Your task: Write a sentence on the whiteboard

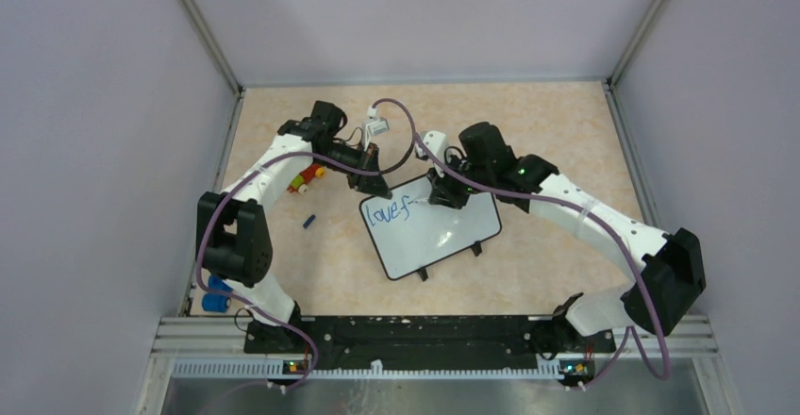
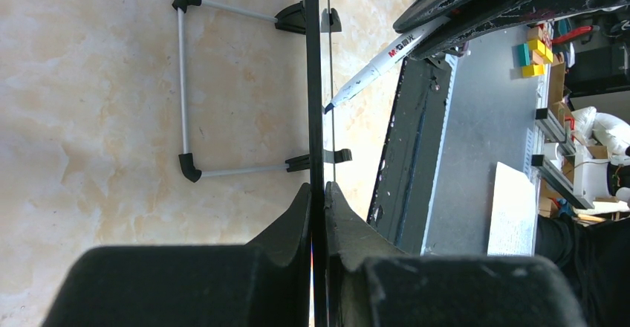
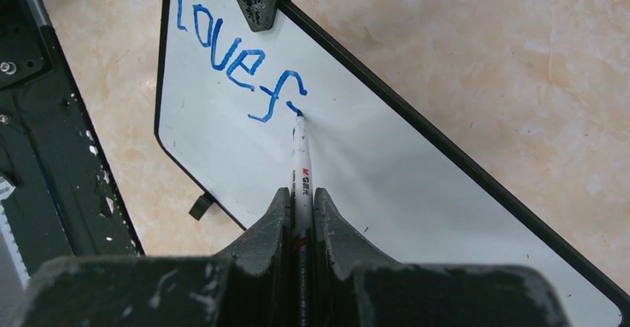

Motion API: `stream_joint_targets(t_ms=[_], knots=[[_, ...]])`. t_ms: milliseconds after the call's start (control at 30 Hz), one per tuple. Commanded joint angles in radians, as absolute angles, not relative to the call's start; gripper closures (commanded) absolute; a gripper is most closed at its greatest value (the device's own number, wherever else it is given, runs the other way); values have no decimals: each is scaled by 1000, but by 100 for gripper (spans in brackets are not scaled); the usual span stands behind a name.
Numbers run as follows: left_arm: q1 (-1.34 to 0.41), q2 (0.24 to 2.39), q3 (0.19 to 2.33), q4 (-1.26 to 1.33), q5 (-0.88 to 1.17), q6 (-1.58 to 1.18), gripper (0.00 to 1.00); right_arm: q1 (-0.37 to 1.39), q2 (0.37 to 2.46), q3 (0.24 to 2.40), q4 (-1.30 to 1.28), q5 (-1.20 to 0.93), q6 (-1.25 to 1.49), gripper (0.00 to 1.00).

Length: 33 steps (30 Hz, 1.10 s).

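Seen from above, the whiteboard (image 1: 443, 236) sits askew on the beige table (image 1: 566, 132) between the two arms, its two small black feet toward the near edge. The left gripper (image 1: 370, 181) is at the board's far left corner and the right gripper (image 1: 443, 193) is over its far edge. The white marker the right one holds is small but visible from this height. A small dark blue cap (image 1: 308, 221) lies on the table left of the board.

The right wrist view shows the pen. The jaws are narrowed around a white-barrelled marker (image 3: 301, 167) whose blue tip touches the board at the end of the crossbar of the "f". The sentence (image 3: 230, 59) reads "lovef" so far, in slanting blue letters.

The left wrist view shows the board edge-on as a thin black line, with the two fingers pressed against either face. Only here does the back appear: a grey wire stand (image 2: 182, 89) with black corners juts from it. The marker slants in from the other side
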<state>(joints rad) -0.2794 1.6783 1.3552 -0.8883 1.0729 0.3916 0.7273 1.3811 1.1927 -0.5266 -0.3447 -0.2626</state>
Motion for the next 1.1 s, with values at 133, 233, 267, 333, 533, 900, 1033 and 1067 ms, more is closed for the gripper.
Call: stream_joint_targets(t_ms=[133, 233, 267, 333, 533, 900, 1033, 1067], knots=[[-300, 1680, 1378, -899, 1103, 416, 100, 732, 1382, 1181, -521, -351, -287, 100], [-301, 1678, 1378, -900, 1103, 417, 100, 736, 1384, 1173, -524, -351, -288, 100], [-300, 1677, 1378, -899, 1103, 417, 100, 736, 1383, 1171, -525, -351, -288, 100], [-301, 1676, 1376, -899, 1103, 417, 100, 736, 1379, 1166, -527, -353, -288, 100], [-301, 1676, 1376, -897, 1102, 416, 100, 738, 1366, 1147, -539, -356, -293, 100], [-301, 1676, 1376, -897, 1102, 413, 100, 735, 1351, 1170, -544, -315, -293, 100], [-301, 1672, 1374, -896, 1104, 413, 100, 733, 1353, 1205, -546, -321, -290, 100], [-301, 1671, 1373, -896, 1104, 414, 100, 733, 1353, 1218, -549, -329, -288, 100]])
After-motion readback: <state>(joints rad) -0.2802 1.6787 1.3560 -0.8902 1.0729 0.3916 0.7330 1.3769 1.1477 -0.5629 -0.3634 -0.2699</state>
